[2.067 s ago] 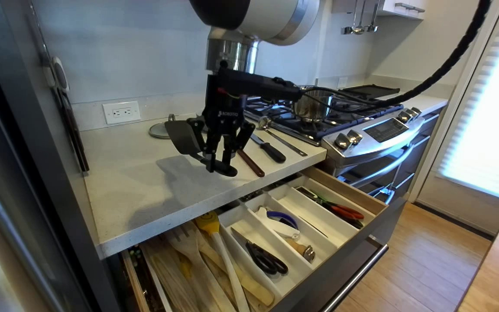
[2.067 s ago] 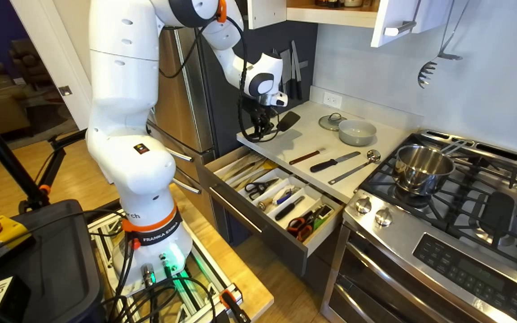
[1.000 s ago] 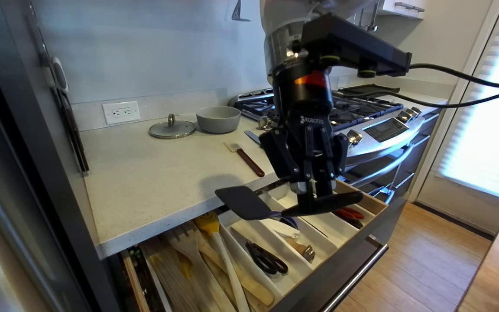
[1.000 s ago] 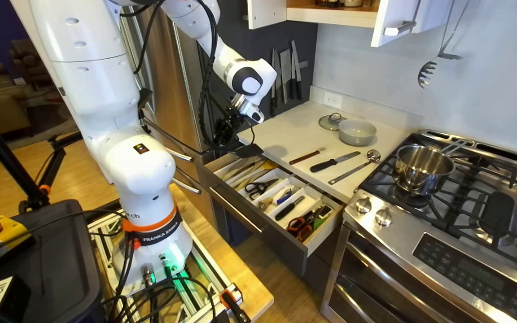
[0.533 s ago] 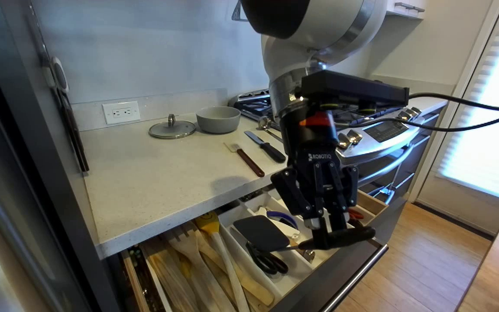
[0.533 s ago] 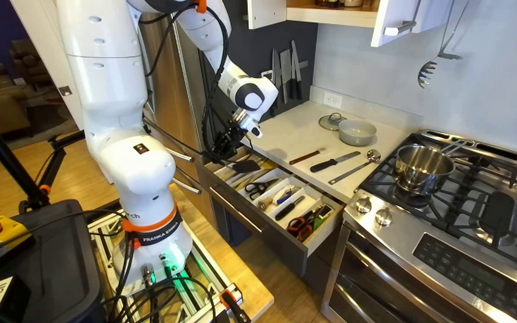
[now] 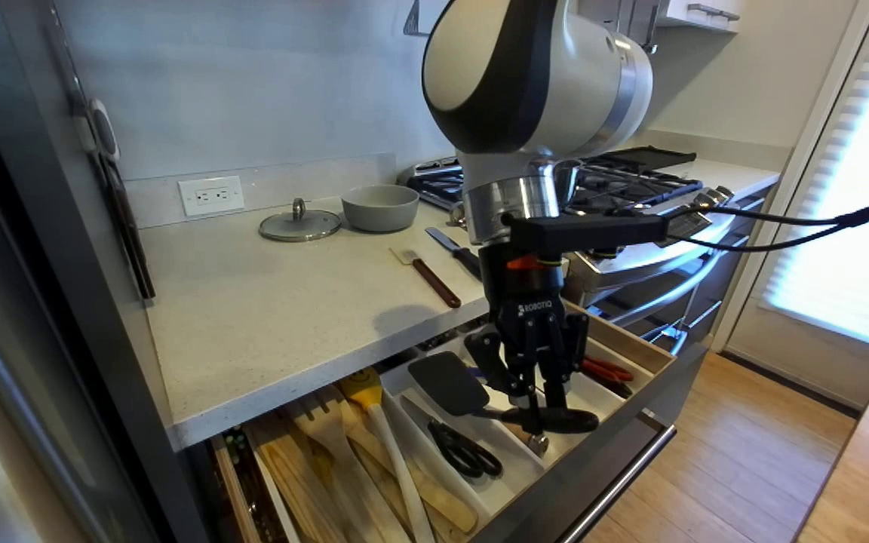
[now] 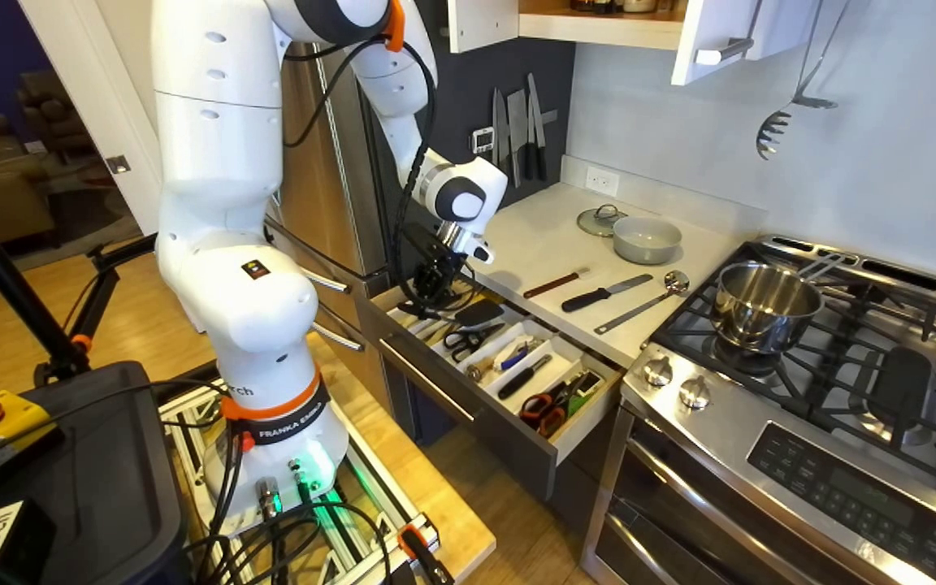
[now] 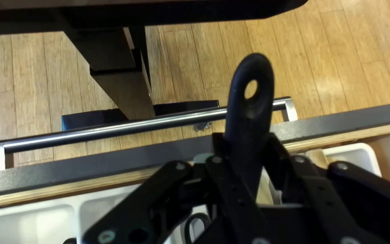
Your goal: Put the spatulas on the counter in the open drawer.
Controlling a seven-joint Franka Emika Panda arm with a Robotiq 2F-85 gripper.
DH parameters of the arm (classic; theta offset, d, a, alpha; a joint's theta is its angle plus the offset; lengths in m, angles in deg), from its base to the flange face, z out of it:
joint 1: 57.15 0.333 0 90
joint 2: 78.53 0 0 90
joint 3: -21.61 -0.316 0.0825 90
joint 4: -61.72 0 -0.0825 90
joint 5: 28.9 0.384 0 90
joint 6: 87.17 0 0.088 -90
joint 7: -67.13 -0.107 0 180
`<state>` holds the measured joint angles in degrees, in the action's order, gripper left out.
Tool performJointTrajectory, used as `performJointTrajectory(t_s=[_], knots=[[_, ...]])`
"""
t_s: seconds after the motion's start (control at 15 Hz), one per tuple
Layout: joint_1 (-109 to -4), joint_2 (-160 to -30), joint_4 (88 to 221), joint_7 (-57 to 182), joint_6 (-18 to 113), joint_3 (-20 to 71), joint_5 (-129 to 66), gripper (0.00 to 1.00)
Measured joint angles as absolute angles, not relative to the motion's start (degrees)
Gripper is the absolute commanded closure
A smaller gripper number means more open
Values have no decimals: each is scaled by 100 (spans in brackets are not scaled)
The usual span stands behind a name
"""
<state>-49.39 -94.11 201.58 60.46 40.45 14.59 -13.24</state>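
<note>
Currently pinching a dark spatula by its black handle with the end effector, over the open drawer. In both exterior views, note the wide blade extended from the end effector toward the counter; unable to confirm contact with anything in the drawer. Below the end effector, see scissors and, in a neighbouring compartment, wooden utensils. Beyond the end effector, on the counter, locate in order of increasing distance a brown-handled utensil, a black-handled utensil and a ladle; farther back, find a grey bowl just beside a glass lid.
</note>
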Motion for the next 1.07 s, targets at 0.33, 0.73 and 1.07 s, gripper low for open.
performJointTrajectory(t_s=[0.33,0.73,1.07], knots=[[-4939,-9877,20027,6044,4877,1498,-1499,92],[-4913,-10402,19782,6042,5627,1500,-1690,92],[-4858,-10845,19587,6042,6155,1500,-1791,92]])
